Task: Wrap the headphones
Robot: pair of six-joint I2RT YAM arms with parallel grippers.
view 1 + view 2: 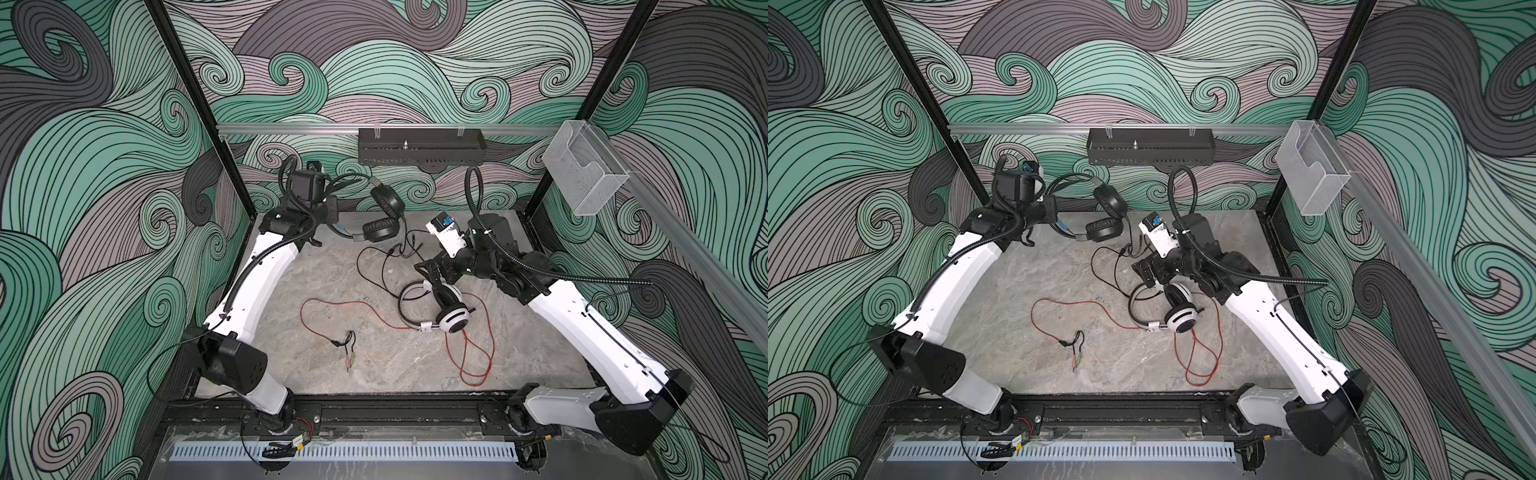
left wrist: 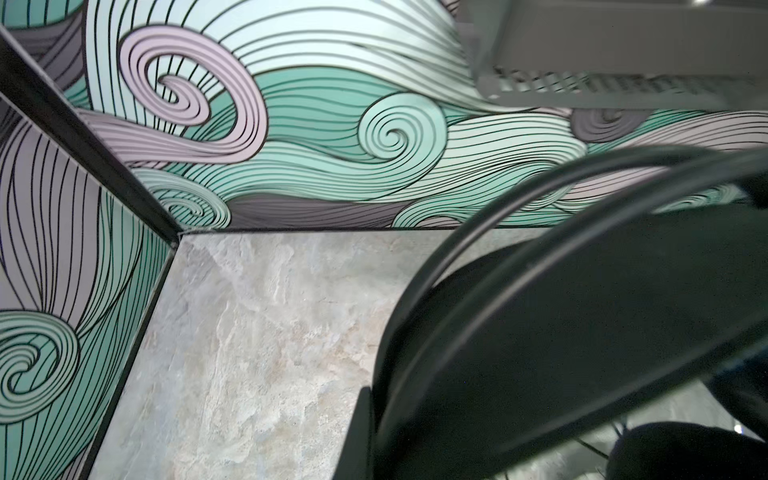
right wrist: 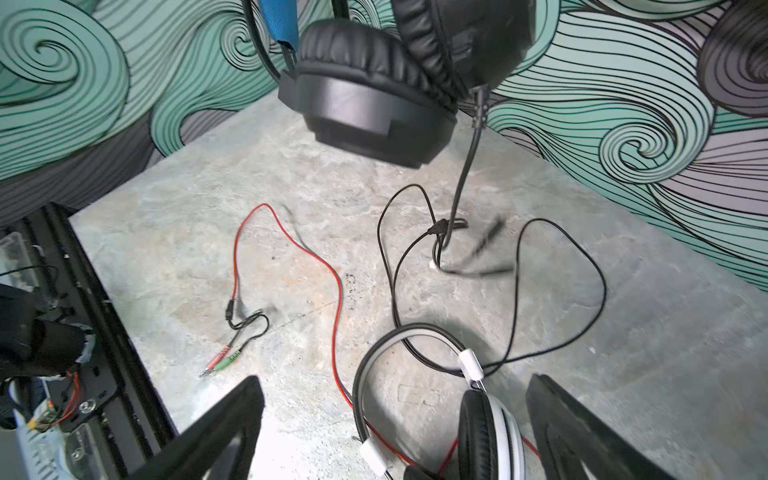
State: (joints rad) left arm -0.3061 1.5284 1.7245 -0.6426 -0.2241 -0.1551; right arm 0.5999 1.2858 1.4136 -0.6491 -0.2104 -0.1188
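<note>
Swirl-patterned walls [image 1: 374, 62] in green and grey enclose a grey marble-look tabletop [image 1: 332, 374]. At the far left corner your left gripper [image 1: 331, 206] is clamped on the headband of the black headset [image 1: 386, 200]; in the left wrist view the dark band fills much of the frame beside 1 finger [image 2: 361, 432]. Its 2 earcups hang near the back wall, and in the right wrist view the lower cup looks clear of the surface. Its black cable [image 1: 376, 266] drops from a cup and loops on the table, partly blurred. Your right gripper [image 3: 395, 380] stands with fingers spread wide over the white headset [image 1: 453, 316], which lies right of centre; the headset lies well below the fingers, touching neither. The red cable [image 1: 332, 305] trails left across the table and also loops toward the near edge, ending in 2 plugs [image 1: 349, 361], pink and green.
</note>
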